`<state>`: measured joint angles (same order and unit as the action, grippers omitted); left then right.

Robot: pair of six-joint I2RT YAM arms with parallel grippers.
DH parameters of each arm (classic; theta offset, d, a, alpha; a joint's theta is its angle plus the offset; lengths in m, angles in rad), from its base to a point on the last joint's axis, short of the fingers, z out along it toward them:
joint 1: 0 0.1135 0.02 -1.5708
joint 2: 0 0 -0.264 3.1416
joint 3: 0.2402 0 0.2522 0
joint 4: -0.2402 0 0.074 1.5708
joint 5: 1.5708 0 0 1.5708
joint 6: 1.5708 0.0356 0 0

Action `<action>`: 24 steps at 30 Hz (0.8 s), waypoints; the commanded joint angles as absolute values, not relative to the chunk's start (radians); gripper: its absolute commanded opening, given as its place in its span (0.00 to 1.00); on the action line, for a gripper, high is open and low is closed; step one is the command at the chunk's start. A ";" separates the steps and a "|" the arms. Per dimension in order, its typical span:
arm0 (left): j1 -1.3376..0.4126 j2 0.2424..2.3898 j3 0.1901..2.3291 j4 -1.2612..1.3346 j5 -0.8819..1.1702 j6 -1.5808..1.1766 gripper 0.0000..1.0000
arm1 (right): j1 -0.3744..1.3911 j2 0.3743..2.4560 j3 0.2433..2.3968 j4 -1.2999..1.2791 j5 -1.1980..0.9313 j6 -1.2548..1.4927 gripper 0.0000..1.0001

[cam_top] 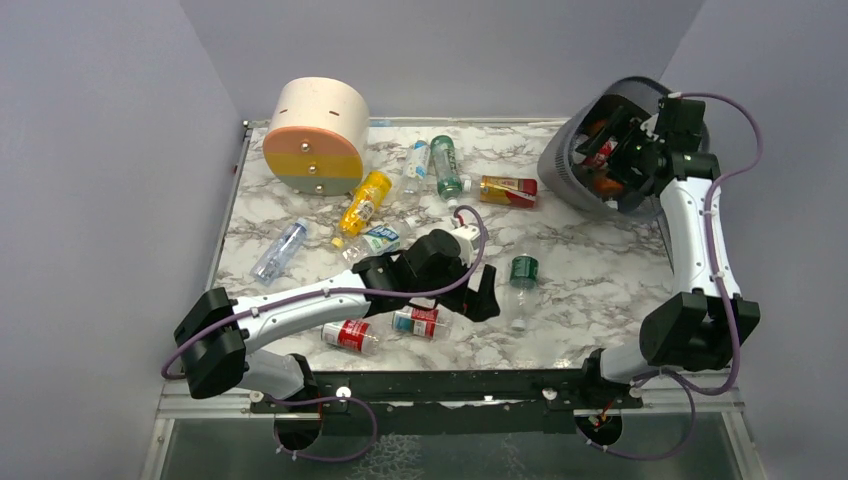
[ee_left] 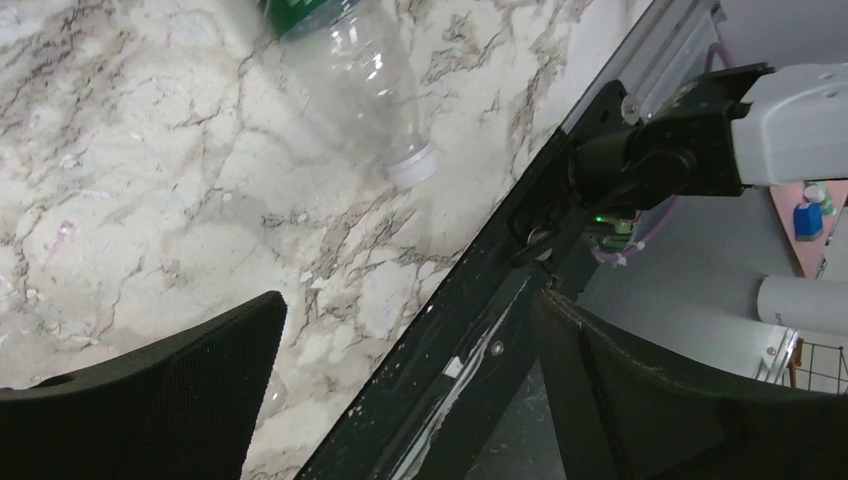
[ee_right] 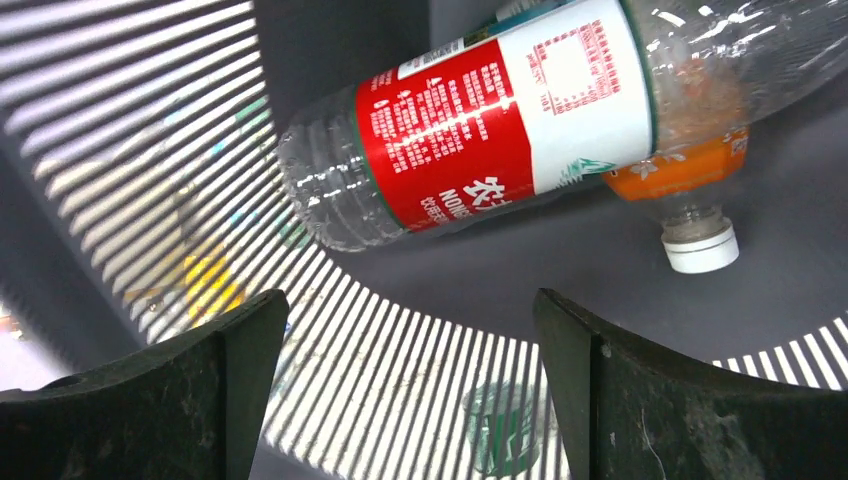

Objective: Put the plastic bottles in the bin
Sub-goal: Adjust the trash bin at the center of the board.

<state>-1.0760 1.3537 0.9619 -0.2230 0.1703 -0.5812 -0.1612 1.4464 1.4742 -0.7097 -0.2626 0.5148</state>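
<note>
The dark grey mesh bin (cam_top: 556, 170) stands tilted at the back right. My right gripper (cam_top: 618, 152) is inside its mouth, open and empty (ee_right: 410, 390). In the bin lie a clear bottle with a red and white label (ee_right: 470, 120) and an orange bottle with a white cap (ee_right: 690, 180). My left gripper (cam_top: 482, 296) is open and empty (ee_left: 410, 390) over the table's front edge. A clear bottle with a green label (cam_top: 522, 275) lies just to its right and shows in the left wrist view (ee_left: 360, 70). Two red-labelled bottles (cam_top: 418, 320) (cam_top: 350, 335) lie under the left arm.
A round beige-orange-yellow drawer unit (cam_top: 315, 135) stands at the back left. More bottles lie mid-table: yellow (cam_top: 365, 200), green (cam_top: 447, 165), clear (cam_top: 415, 160), red-and-orange (cam_top: 508, 190), two clear ones (cam_top: 280, 250) (cam_top: 378, 238). The black front rail (ee_left: 480, 330) lies under the left gripper.
</note>
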 commanded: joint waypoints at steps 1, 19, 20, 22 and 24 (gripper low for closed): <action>-1.083 1.355 1.015 -0.171 0.160 -0.567 0.99 | -0.163 1.522 1.611 -0.754 -0.254 0.485 0.95; -1.083 1.424 1.055 -0.216 0.144 -0.514 0.99 | -0.164 1.821 2.111 -0.862 -0.269 0.499 0.96; -1.083 1.435 1.060 -0.217 0.143 -0.512 0.99 | -0.163 1.825 2.128 -0.858 -0.278 0.499 0.96; -1.083 1.462 1.074 -0.216 0.140 -0.514 0.99 | -0.164 1.823 2.149 -0.841 -0.294 0.501 0.97; -1.083 1.490 1.091 -0.214 0.136 -0.521 0.99 | -0.163 1.813 2.167 -0.823 -0.314 0.504 0.99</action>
<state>-1.0760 1.4445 1.0420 -0.2192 0.1646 -0.5320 -0.1593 1.8145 2.1075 -0.8143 -0.2684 0.4973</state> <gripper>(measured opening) 0.989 0.975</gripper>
